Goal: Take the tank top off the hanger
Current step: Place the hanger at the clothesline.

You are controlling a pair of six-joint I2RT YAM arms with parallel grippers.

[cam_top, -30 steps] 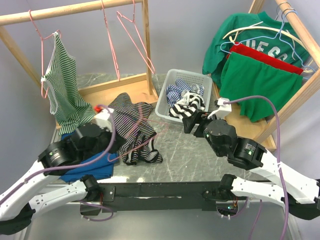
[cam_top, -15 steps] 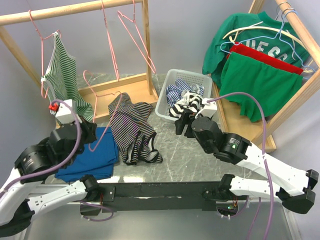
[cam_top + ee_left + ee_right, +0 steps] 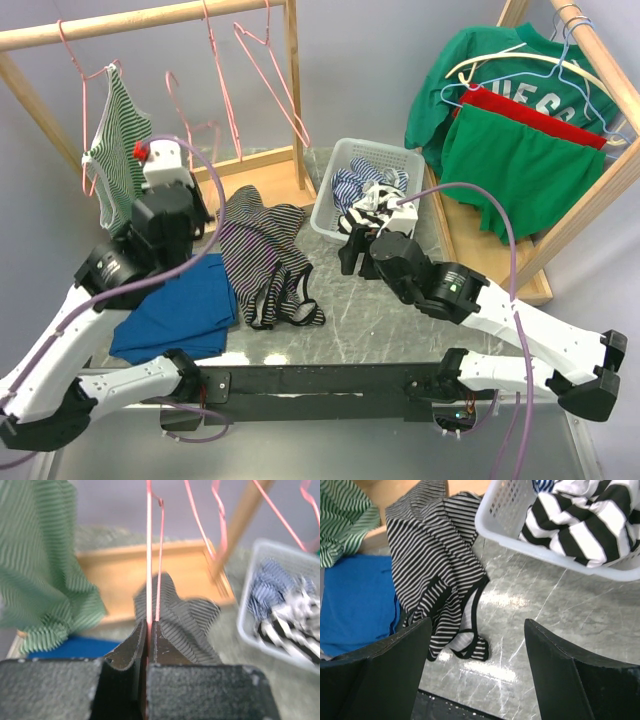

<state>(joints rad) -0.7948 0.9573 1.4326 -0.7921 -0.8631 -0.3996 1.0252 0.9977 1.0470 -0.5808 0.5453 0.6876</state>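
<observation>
Two arms are working over the table (image 3: 350, 320) in the top view. The left arm (image 3: 120, 265) is holding a pink hanger (image 3: 190, 124) up beside the wooden rack (image 3: 295, 100). The striped tank top (image 3: 265, 255) is lying loose on the table, between a blue cloth (image 3: 180, 310) and a white basket (image 3: 322, 205).

At the left wrist, the left claw (image 3: 148, 630) is clenching the hanger's wire.

At the right wrist, the right claw (image 3: 477, 625) is hanging spread wide above the tank top's strap, gripping nothing.
</observation>
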